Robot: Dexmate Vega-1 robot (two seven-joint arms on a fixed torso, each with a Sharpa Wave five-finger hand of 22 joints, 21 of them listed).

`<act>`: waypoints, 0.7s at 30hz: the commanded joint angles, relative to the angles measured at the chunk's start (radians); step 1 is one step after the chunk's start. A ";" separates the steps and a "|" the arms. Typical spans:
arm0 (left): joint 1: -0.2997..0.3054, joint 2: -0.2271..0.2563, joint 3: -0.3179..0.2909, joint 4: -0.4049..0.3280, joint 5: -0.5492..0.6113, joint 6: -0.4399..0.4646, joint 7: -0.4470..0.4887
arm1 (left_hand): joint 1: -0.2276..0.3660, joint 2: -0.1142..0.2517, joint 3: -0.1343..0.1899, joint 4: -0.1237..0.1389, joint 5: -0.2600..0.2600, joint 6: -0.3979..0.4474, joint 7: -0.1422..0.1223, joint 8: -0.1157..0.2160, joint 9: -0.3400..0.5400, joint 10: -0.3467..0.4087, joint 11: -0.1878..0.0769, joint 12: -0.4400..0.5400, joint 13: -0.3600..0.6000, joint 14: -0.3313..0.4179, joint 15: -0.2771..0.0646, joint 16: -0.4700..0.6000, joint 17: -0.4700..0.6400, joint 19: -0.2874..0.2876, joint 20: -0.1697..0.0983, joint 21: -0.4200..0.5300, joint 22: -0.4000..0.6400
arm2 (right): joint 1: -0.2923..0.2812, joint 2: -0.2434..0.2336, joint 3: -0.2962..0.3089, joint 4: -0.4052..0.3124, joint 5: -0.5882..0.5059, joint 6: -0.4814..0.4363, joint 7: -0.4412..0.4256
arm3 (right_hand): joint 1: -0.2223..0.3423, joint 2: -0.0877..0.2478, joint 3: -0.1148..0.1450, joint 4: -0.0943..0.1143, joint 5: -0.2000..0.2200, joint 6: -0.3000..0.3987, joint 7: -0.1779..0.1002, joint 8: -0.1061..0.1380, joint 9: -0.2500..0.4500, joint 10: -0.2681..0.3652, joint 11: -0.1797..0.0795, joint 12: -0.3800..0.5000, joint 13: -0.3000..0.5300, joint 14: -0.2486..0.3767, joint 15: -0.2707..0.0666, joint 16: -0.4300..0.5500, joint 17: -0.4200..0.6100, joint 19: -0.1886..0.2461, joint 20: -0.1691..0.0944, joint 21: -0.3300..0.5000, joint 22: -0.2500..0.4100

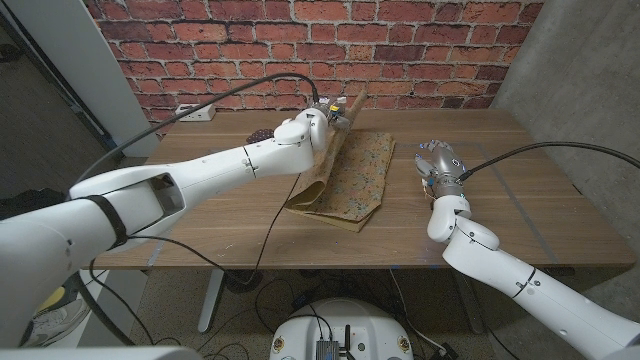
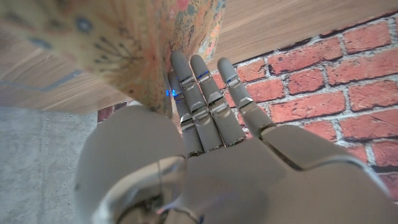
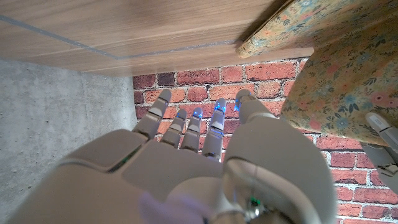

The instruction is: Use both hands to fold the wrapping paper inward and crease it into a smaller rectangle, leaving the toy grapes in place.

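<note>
The floral wrapping paper point(image 1: 355, 180) lies mid-table, and its left flap point(image 1: 322, 170) stands raised. My left hand point(image 1: 318, 122) is at the flap's top edge. In the left wrist view its straight fingers point(image 2: 205, 99) lie along one face of the paper point(image 2: 124, 43) and the thumb side is on the other, so it grips the flap. My right hand point(image 1: 440, 163) stands just right of the paper with fingers apart, holding nothing. In the right wrist view the fingers point(image 3: 186, 121) are spread and the paper point(image 3: 348, 81) is beside them. A small dark thing, perhaps the grapes point(image 1: 259, 134), sits behind my left arm.
A white power strip point(image 1: 194, 111) lies at the table's back left corner. A black cable point(image 1: 210, 105) arcs over my left arm. The brick wall point(image 1: 400, 50) stands right behind the table. Bare wood point(image 1: 520, 200) stretches to the right of my right hand.
</note>
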 commanded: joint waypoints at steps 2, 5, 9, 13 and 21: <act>0.070 -0.027 -0.159 0.103 -0.046 -0.219 -0.218 | -0.041 -0.019 -0.009 0.009 -0.015 -0.203 -0.034 -0.142 -0.058 -0.093 -0.004 -0.062 -0.030 -0.085 0.015 0.014 -0.023 -0.071 0.042 -0.033 -0.044 | -0.001 0.002 0.003 0.003 -0.001 0.007 -0.003 | 0.007 -0.004 0.001 0.001 0.000 -0.002 -0.005 -0.002 0.002 0.005 0.000 -0.002 0.003 0.009 -0.015 0.004 0.003 0.004 0.000 -0.006 -0.001; 0.070 -0.027 -0.171 0.117 -0.056 -0.268 -0.263 | -0.077 -0.039 -0.032 0.017 -0.022 -0.305 -0.050 -0.206 -0.089 -0.154 0.001 -0.106 -0.041 -0.129 0.029 0.018 -0.029 -0.099 0.064 -0.050 -0.059 | 0.002 0.003 0.002 0.005 -0.003 0.007 -0.002 | 0.008 -0.005 0.001 0.001 0.000 -0.002 -0.006 -0.002 0.002 0.005 0.001 -0.002 0.003 0.009 -0.016 0.004 0.003 0.005 0.000 -0.007 -0.001; 0.074 -0.028 -0.192 0.139 -0.070 -0.340 -0.306 | -0.119 -0.060 -0.055 0.027 -0.027 -0.378 -0.068 -0.254 -0.116 -0.209 0.011 -0.147 -0.050 -0.184 0.042 0.014 -0.034 -0.124 0.072 -0.067 -0.065 | 0.005 0.003 0.000 0.007 -0.004 0.008 0.000 | 0.008 -0.006 0.000 0.001 0.000 -0.002 -0.006 -0.002 0.002 0.004 0.000 -0.003 0.003 0.009 -0.016 0.004 0.003 0.006 0.001 -0.007 -0.001; 0.086 -0.034 -0.224 0.167 -0.098 -0.412 -0.332 | -0.171 -0.077 -0.080 0.039 -0.029 -0.452 -0.082 -0.309 -0.145 -0.307 0.039 -0.211 -0.063 -0.276 0.076 0.008 -0.037 -0.158 0.095 -0.095 -0.068 | 0.006 0.005 0.000 0.009 -0.003 0.010 0.001 | 0.008 -0.007 0.000 0.000 0.000 -0.003 -0.006 -0.002 0.002 0.004 0.000 -0.003 0.003 0.009 -0.016 0.003 0.002 0.006 0.001 -0.008 -0.001; 0.129 -0.056 -0.318 0.262 -0.227 -0.605 -0.366 | -0.281 -0.102 -0.129 0.062 -0.033 -0.546 -0.096 -0.362 -0.164 -0.549 0.101 -0.333 -0.087 -0.552 0.169 -0.002 -0.039 -0.268 0.149 -0.176 -0.067 | 0.014 0.006 -0.005 0.016 -0.005 0.012 0.006 | 0.008 -0.007 -0.001 0.000 0.000 -0.003 -0.005 -0.002 0.002 0.004 0.001 -0.003 0.003 0.009 -0.016 0.002 0.002 0.006 0.001 -0.009 -0.001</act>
